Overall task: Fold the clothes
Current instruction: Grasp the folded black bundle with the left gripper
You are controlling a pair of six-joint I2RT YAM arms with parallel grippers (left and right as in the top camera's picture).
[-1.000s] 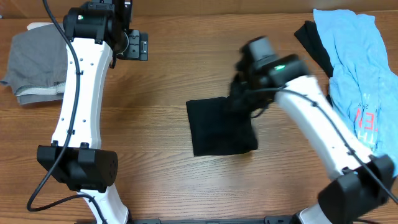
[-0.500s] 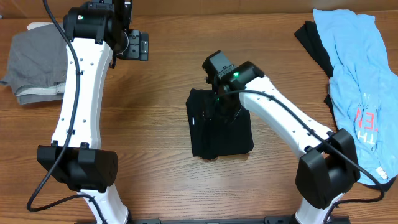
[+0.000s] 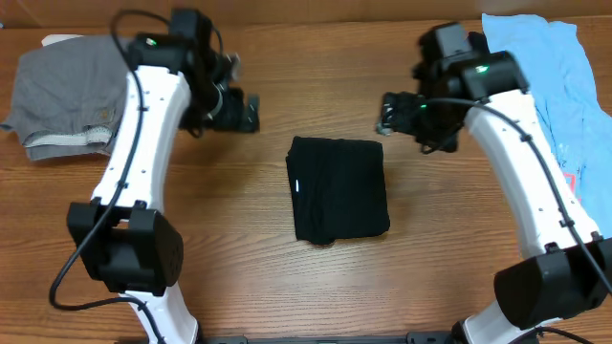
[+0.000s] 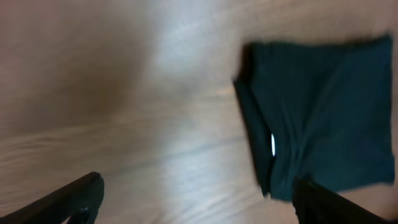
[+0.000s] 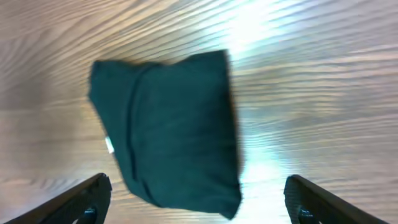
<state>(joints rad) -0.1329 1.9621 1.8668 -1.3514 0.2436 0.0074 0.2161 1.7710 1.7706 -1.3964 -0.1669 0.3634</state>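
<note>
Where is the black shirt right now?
Overhead, the folded black shirt lies in the middle of the table, between the grey clothes at far left and the light-blue tee at far right.

No legible text anywhere. Folded black T-shirt has a small white label on its left edge, also seen in the left wrist view and right wrist view; too small and blurred to read. Light-blue tee: red print mostly hidden behind right arm, unreadable.
</note>
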